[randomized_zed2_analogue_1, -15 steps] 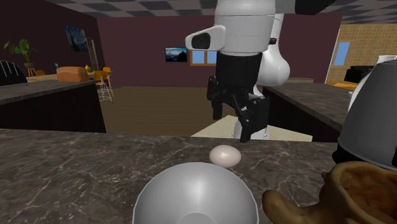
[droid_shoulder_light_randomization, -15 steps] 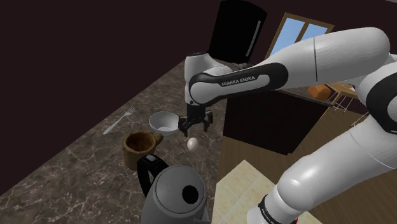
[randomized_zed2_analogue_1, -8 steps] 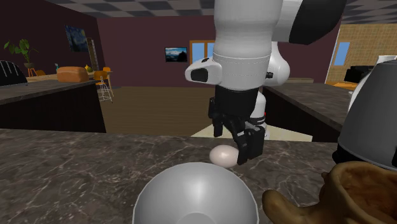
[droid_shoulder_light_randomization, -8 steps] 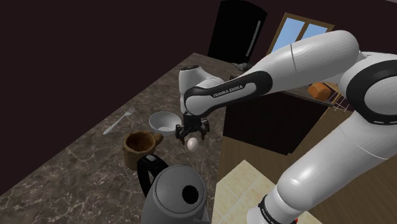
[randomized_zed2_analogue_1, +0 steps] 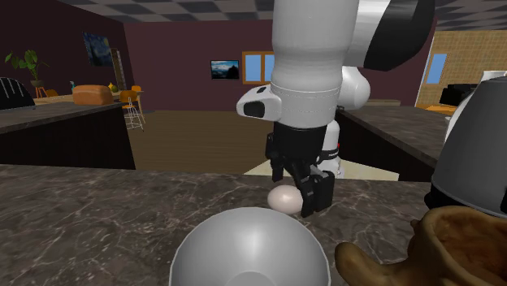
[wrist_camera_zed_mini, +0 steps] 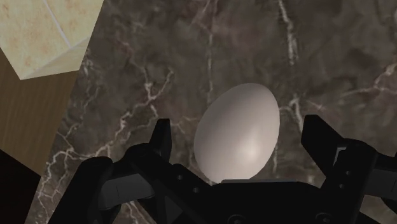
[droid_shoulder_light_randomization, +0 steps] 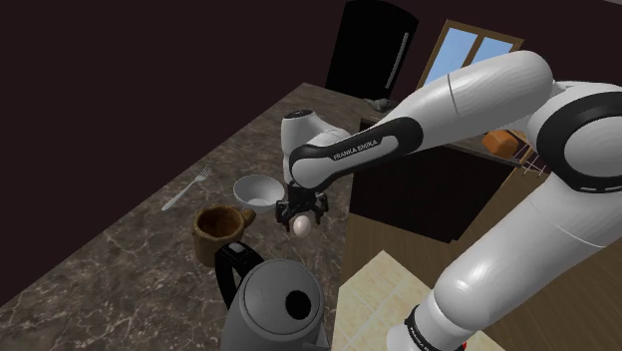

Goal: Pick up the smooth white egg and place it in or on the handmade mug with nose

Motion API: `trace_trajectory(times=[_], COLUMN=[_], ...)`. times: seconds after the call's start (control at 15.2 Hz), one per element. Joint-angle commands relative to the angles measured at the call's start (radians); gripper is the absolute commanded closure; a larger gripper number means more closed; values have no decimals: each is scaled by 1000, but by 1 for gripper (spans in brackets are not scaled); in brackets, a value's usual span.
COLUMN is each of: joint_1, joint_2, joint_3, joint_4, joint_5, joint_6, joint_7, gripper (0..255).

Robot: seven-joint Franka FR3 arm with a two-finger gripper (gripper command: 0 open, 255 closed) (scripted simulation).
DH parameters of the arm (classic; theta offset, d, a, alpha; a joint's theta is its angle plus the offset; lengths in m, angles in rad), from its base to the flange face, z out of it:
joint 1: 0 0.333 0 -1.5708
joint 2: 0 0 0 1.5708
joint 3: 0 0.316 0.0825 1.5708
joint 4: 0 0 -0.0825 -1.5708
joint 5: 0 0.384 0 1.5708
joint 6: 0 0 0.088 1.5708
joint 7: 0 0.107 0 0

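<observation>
The egg (wrist_camera_zed_mini: pixel 236 130) is lying on the dark marble table (droid_shoulder_light_randomization: pixel 120 249), close to its right edge in the shoulder view. The gripper (droid_shoulder_light_randomization: pixel 301 214) is down over it with its fingers (wrist_camera_zed_mini: pixel 162 143) spread, one on each side, and neither looks to be touching it. The brown mug (droid_shoulder_light_randomization: pixel 216 227) sits just left of the egg. The bowl (droid_shoulder_light_randomization: pixel 257 189) is a bit farther back, the kettle (droid_shoulder_light_randomization: pixel 274 304) is nearer, and the fork (droid_shoulder_light_randomization: pixel 187 187) is off to the left.

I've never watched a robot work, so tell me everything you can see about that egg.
The egg is smooth, off-white, unmarked and whole. It lies on its side on the dark veined counter, near its edge, beside the grey bowl. The open black jaws stand on either side of it, not touching.
</observation>
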Motion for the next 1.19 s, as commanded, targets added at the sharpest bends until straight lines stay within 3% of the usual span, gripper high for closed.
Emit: trace_trajectory(times=[0.0, 0.07, 0.13, 0.73, 1.12], joint_1=[0, 0, 0, 0, 2], joint_2=[0, 0, 0, 0, -53], joint_3=[0, 0, 0, 0, -6], joint_4=[0, 0, 0, 0, 36], joint_5=[0, 0, 0, 0, 23], joint_6=[0, 0, 0, 0, -84], joint_7=[0, 0, 0, 0, -24], gripper=[0, 0, 255, 255, 255])
